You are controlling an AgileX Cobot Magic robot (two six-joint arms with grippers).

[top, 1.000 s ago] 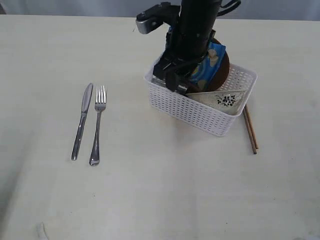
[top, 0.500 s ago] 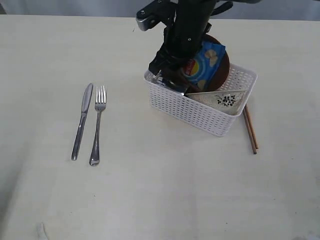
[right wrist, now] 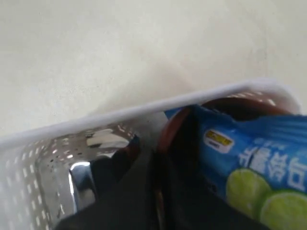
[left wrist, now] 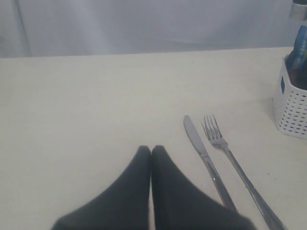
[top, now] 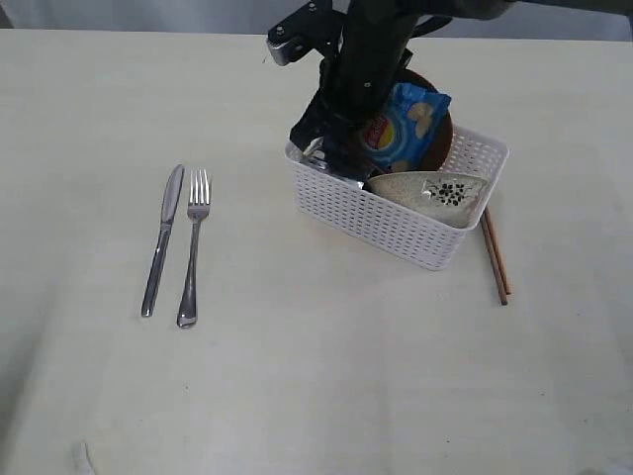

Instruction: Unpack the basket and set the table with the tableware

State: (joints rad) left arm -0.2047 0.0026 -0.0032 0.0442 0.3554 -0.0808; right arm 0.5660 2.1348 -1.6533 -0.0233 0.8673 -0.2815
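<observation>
- The basket (top: pixel 396 220) stood on the table (top: pixel 316 376), right of centre in the exterior view and turned at a slant.
- In the basket: a pale bowl (top: pixel 435 188) tilted at the near right end, a blue snack bag (top: pixel 401 124) upright, a brown plate (top: pixel 443 134) on edge behind the bag, and a steel mug (right wrist: pixel 79 175) at the left end.
- The right gripper (right wrist: pixel 156 160) reached down into the left end, between the mug and the bag. Its fingers were pressed close together. A thin reddish-brown edge showed at the seam; I could not tell whether it was gripped.
- The chopsticks (top: pixel 495 259) lay on the table just beside the basket's right end.
- The knife (top: pixel 161 240) and fork (top: pixel 192 252) lay side by side, well left of the basket.
- The left gripper (left wrist: pixel 151 152) was over bare table near the knife, fingers closed together and holding nothing.
</observation>
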